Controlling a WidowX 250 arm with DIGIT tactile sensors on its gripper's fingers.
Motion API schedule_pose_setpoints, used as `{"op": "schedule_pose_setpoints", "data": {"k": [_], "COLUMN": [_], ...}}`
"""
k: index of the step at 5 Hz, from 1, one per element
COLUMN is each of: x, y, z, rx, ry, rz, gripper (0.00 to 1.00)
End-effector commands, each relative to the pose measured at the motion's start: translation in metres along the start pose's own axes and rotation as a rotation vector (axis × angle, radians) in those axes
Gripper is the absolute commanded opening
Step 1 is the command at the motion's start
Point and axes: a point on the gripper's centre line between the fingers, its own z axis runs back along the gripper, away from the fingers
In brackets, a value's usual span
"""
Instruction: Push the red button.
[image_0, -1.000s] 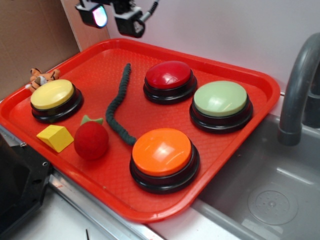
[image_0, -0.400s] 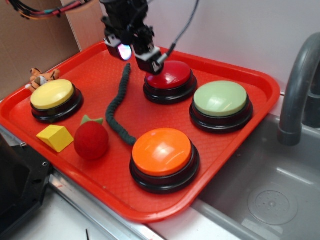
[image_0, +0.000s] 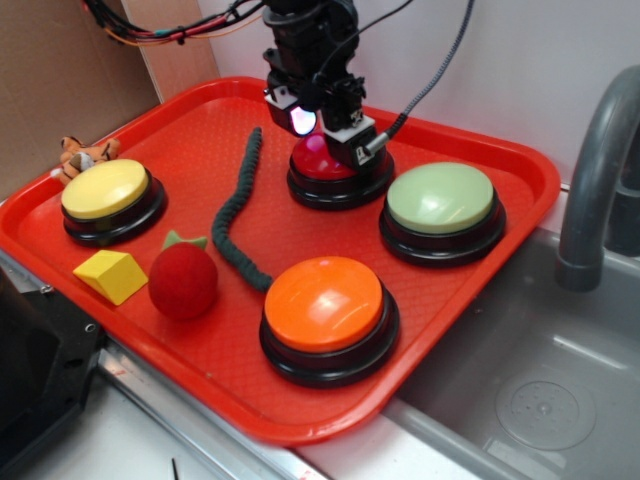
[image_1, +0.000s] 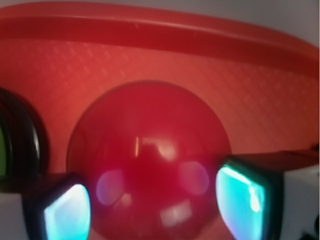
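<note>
- The big round red button (image_0: 322, 160), with its shiny dark red dome on a black base, is seen at the back of the red plastic tray (image_0: 190, 160), in the middle.
- In the wrist view the dome (image_1: 150, 160) fills about a third of the picture.
- The black robot gripper (image_0: 325, 130) is seen right over the button, and most of the dome is hidden by it in the outside view.
- The two glowing finger pads (image_1: 67, 212) are held wide apart, one at each side of the dome, and nothing is gripped.
- No writing or label can be read.
- A second ago the gripper was up high behind the tray; it has since been brought down over the button.
- A pale green round button (image_0: 441, 198) is seen just to the right.
- A dark green fuzzy rope (image_0: 238, 205) is laid to the left.
- An orange round button (image_0: 324, 303) is placed at the front.
</note>
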Motion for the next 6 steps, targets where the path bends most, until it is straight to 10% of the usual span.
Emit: {"op": "schedule_pose_setpoints", "data": {"k": [1,3,6], "x": [0.003,-0.016,-0.025], "y": [-0.005,0.002,0.009], "z": [0.035,0.109,0.127], "rx": [0.009,0.031,-0.040], "ry": [-0.042,-0.166,-0.104], "rz": [-0.017,-0.016,0.118], "gripper": [1.00,1.00,1.00]}}
